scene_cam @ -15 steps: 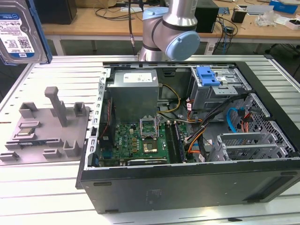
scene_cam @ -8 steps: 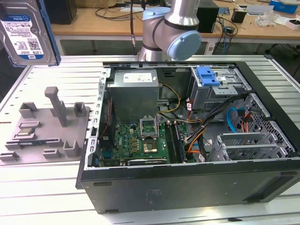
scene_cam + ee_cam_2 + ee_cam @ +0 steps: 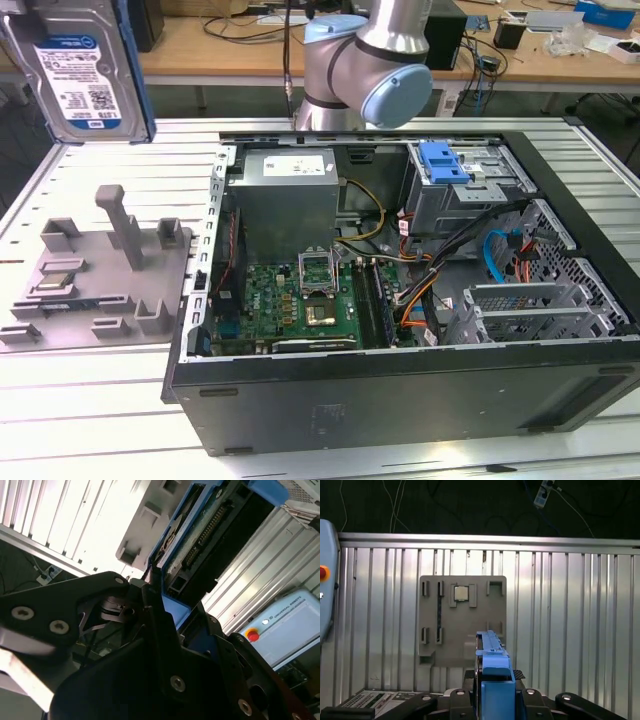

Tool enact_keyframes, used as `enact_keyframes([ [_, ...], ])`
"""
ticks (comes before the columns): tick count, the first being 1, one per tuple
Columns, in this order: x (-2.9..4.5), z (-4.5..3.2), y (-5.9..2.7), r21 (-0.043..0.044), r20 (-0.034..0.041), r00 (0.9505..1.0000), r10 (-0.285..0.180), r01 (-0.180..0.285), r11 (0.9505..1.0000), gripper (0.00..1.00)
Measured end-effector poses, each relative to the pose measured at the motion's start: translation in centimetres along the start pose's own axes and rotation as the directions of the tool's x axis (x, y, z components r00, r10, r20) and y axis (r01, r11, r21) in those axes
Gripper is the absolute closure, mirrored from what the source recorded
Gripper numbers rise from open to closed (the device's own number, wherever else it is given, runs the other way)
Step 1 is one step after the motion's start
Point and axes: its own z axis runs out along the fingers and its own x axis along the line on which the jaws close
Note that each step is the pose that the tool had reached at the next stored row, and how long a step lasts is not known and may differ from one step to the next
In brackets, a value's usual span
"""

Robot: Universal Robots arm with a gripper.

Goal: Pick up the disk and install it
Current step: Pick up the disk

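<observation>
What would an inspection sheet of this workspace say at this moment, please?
Surface: slatted metal table carrying an open computer case and a grey fixture tray.
Job's things: the disk is held in the air, upright in its blue carrier frame, clear of the tray and outside the case.
Clutter: a small square chip sits in a tray slot.
Grippers: gripper shut on the disk.
Cables: coloured and black leads lie inside the case.
Surroundings: wooden bench behind the table; a red button on a nearby panel.
</observation>
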Motion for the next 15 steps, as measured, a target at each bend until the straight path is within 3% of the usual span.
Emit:
enact_keyframes([
  [2,0.18,-0.03,-0.83,-0.0012,0.0000,1.0000,0.000,0.000,1.0000,0.63],
  [3,0.39,-0.06,-1.78,-0.0024,0.0000,1.0000,0.000,0.000,1.0000,0.63],
  [7,0.85,-0.12,-3.85,-0.0050,0.0001,1.0000,0.000,0.000,1.0000,0.63],
  [14,1.49,-0.21,-6.83,-0.0093,0.0003,1.0000,0.000,0.000,1.0000,0.63],
  [15,1.65,-0.24,-7.61,-0.0106,0.0002,1.0000,0.000,0.000,0.9999,0.63],
])
